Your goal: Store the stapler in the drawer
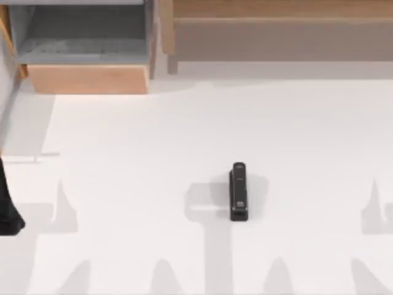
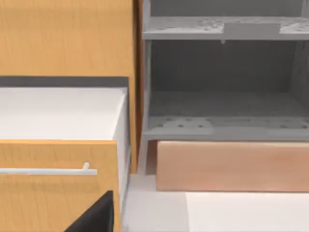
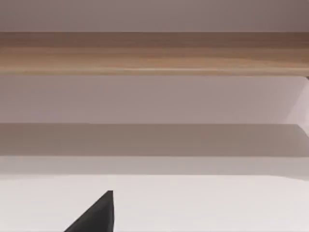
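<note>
My left arm: dark link at the top view's far left edge, parked | left pincer: one dark tip in its wrist view, perhaps a finger | right pincer: likewise, one dark tip.

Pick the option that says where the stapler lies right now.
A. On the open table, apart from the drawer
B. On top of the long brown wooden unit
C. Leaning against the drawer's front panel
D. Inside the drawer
A: in the top view the stapler lies flat on the white table, well away from the drawer at the far left.
</note>
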You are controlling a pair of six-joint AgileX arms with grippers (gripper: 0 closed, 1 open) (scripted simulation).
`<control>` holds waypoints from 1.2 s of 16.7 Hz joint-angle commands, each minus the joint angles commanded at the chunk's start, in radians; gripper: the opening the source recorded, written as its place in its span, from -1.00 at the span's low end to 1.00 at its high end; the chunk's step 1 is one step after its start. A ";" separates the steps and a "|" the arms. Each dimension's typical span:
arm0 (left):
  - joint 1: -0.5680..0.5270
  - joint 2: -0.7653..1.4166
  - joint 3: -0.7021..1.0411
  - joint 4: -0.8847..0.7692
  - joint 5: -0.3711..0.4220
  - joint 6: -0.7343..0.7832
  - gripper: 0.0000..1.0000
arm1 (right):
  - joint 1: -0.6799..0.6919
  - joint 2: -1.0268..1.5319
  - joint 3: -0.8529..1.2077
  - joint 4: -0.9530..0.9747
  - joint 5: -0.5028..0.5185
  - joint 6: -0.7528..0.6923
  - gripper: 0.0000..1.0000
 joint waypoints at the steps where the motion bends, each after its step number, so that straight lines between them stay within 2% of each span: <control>1: 0.000 0.000 0.000 0.000 0.000 0.000 1.00 | 0.000 0.000 0.000 0.000 0.000 0.000 1.00; 5: -0.021 0.057 0.050 -0.031 0.001 -0.019 1.00 | 0.000 0.000 0.000 0.000 0.000 0.000 1.00; 9: -0.097 0.262 0.231 -0.142 0.005 -0.086 1.00 | 0.000 0.000 0.000 0.000 0.000 0.000 1.00; 13: -0.210 0.575 0.505 -0.310 0.009 -0.188 1.00 | 0.000 0.000 0.000 0.000 0.000 0.000 1.00; 20: -0.448 1.261 1.102 -0.674 0.013 -0.411 1.00 | 0.000 0.000 0.000 0.000 0.000 0.000 1.00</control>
